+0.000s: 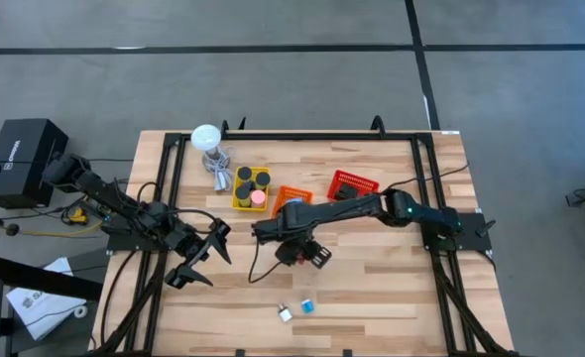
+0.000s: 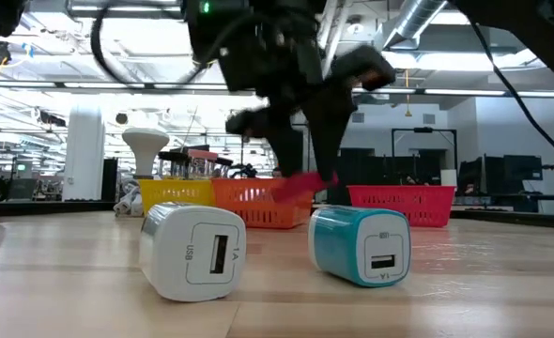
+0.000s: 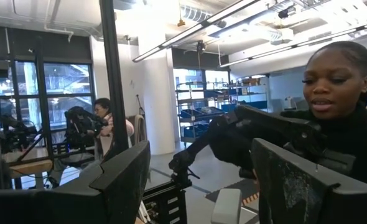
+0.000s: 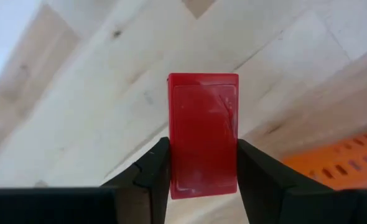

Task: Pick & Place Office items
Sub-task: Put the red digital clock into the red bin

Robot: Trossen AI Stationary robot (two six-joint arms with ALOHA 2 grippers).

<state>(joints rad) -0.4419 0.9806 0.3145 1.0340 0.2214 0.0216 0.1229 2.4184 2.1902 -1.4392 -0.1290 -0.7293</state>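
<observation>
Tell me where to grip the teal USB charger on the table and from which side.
Grip the teal charger across its two broad flat sides, coming straight down from above. It lies apart from the white charger, leaving finger room on both sides; the rounded ends would slip.

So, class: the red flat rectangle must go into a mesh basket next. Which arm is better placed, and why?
The right. Its tool is shut on the red flat rectangle, lifted beside the orange basket. The left tool is open at the table's left edge, holding nothing.
</observation>
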